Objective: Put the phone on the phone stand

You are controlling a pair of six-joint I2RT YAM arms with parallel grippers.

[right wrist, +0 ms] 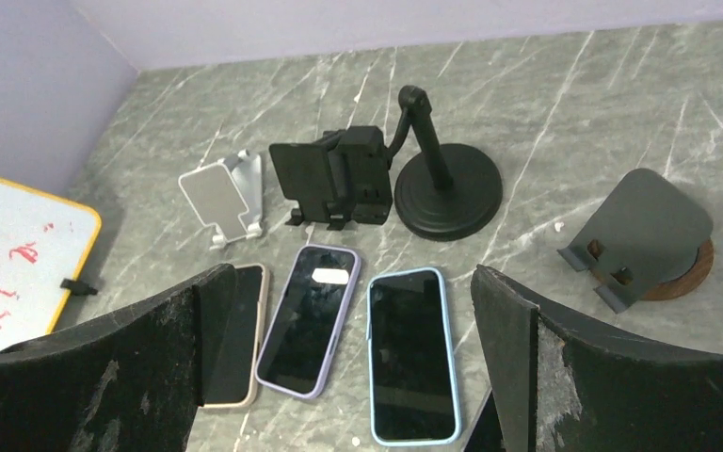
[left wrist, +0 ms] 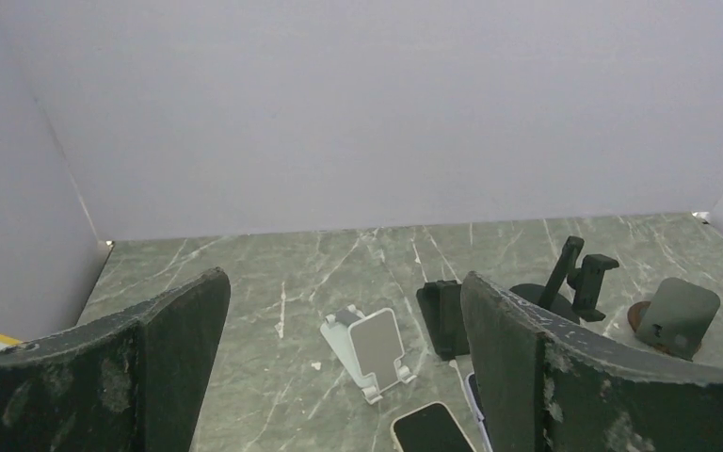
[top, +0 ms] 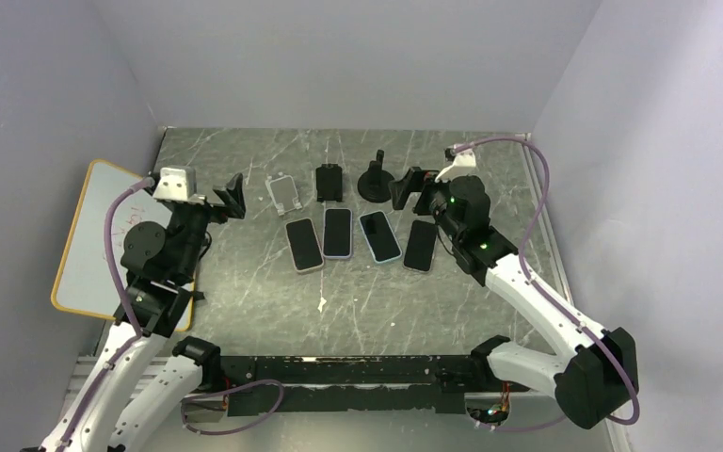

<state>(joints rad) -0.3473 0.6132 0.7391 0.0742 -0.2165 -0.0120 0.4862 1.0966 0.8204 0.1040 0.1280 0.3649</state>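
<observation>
Two arms rise from the bottom edge of the top view, one at each lower corner, with the marbled table [top: 358, 301] between them and a whiteboard [top: 94, 235] at the left of the frame.

Beyond them, across the middle of that view, four phones lie flat and face up in a row. From left to right they are a tan-cased phone [top: 304, 244], a purple-cased phone [top: 337, 232], a blue-cased phone [top: 380, 236] and a dark phone [top: 421, 245]. They sit close beside one another without overlapping.

Farther up the frame stands a matching row of stands: a white stand [top: 284, 193], a black folding stand [top: 329, 182], and a round-based stand [top: 375, 181] with an upright arm. A grey stand [right wrist: 642, 231] on a wooden disc shows at the right of the right wrist view. Every stand is unoccupied.

The left end effector [top: 228, 200] hangs to the left of the white stand. The right end effector [top: 412, 188] hangs over the right end of the row, just beyond the dark phone. Both have their jaws spread and nothing between them.

Judged from this layout, the task is at its start and no phone has been gripped, raised or seated. What remains is to choose a phone, close on its edges, lift it, and lean it on a stand's ledge.
</observation>
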